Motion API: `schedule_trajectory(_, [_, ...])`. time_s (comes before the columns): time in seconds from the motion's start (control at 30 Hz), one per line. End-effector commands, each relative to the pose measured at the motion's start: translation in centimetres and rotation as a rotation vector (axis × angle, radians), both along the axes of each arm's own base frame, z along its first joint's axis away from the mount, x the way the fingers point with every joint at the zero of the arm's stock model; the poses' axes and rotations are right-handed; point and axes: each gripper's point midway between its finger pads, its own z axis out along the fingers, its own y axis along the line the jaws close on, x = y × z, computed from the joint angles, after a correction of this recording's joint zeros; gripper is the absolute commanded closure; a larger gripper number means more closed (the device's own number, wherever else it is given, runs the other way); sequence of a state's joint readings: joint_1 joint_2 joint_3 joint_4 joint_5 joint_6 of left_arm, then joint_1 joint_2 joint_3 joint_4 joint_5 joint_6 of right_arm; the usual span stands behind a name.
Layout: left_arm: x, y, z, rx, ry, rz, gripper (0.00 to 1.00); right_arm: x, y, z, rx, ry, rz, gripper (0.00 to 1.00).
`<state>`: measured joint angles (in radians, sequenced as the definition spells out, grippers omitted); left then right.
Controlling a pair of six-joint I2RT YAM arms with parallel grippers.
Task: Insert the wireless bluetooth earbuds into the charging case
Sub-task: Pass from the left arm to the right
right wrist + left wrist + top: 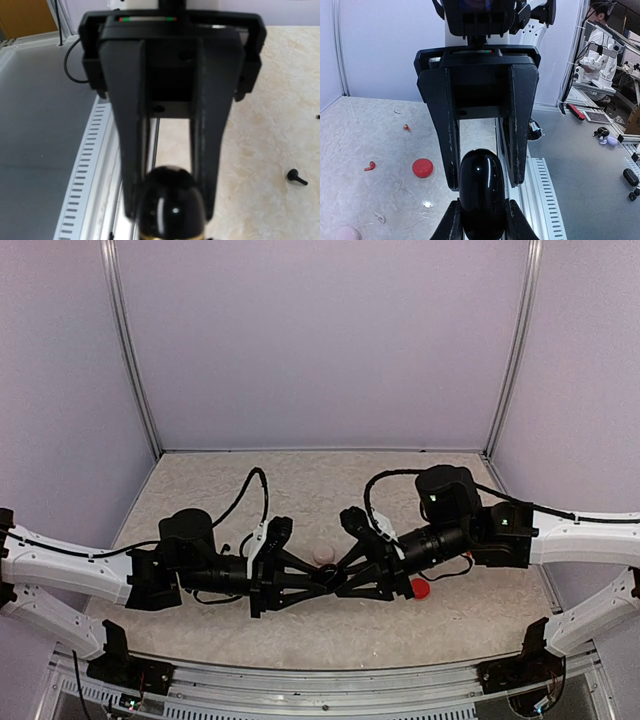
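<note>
Left fingers (pixel 449 226): pinched the lower end of the black charging case (pixel 480 187), one finger on each side, touching it.
Right fingers (pixel 521 125): came in from the opposite side and straddled the case's other end. They sat just beside its flanks. Couldn't tell if they were pressing on it; the right wrist view was too blurred there.
Black charging case: glossy and rounded, held up off the tabletop (pixel 300 480) between the two arms, over the near middle. In the right wrist view a yellowish band showed along its lower edge. Couldn't tell whether the lid was up or down.
Arm pose: both arms reached inward from the sides and lay roughly level, with the fingers meeting tip to tip at centre.
Red earbud (pixel 369 166): lay loose on the tabletop, near the red case (pixel 422 167) but apart from it.
Smaller red piece (pixel 407 128): lay farther back on the tabletop, too small to identify.
Whitish earbud (pixel 380 217): lay on the tabletop, near the pinkish case (pixel 323 553).
Black earbud (pixel 296 176): lay on the tabletop, stem out, well apart from the held case.
Red case: round, flat on the tabletop, just beside the right forearm in the top view.
Pinkish case: sat on the tabletop, just behind the point where the fingers met.
Slotted rail (pixel 540 200): ran along the near edge of the tabletop, visible past the fingers in both wrist views.
</note>
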<state>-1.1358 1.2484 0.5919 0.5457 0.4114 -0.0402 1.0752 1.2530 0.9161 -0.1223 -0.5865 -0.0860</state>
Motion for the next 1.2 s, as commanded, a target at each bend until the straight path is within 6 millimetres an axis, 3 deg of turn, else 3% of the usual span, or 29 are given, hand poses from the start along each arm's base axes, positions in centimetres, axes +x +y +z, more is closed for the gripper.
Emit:
schedule_trajectory(0.0, [0.0,-0.2,2.0,-0.061,-0.026,0.004,0.87,-0.4,0.3,0.1,0.001,-0.004,0.014,0.61])
schedule_trajectory(0.53, [-0.1,-0.5,1.5,-0.071,0.001,0.004,0.88,-0.3,0.8,0.2,-0.001,-0.019,0.019,0.69])
schedule_trajectory(0.8, [-0.1,-0.5,1.3,-0.06,-0.009,0.006,0.88,-0.4,0.7,0.6,0.01,-0.022,0.023,0.66])
schedule_trajectory(0.9, [-0.1,-0.6,1.2,-0.055,-0.01,0.004,0.88,-0.4,0.7,0.6,0.009,-0.023,0.022,0.61])
schedule_trajectory(1.17, [-0.1,-0.6,1.0,-0.049,-0.012,0.001,0.88,-0.3,0.7,0.7,0.01,-0.028,0.017,0.62])
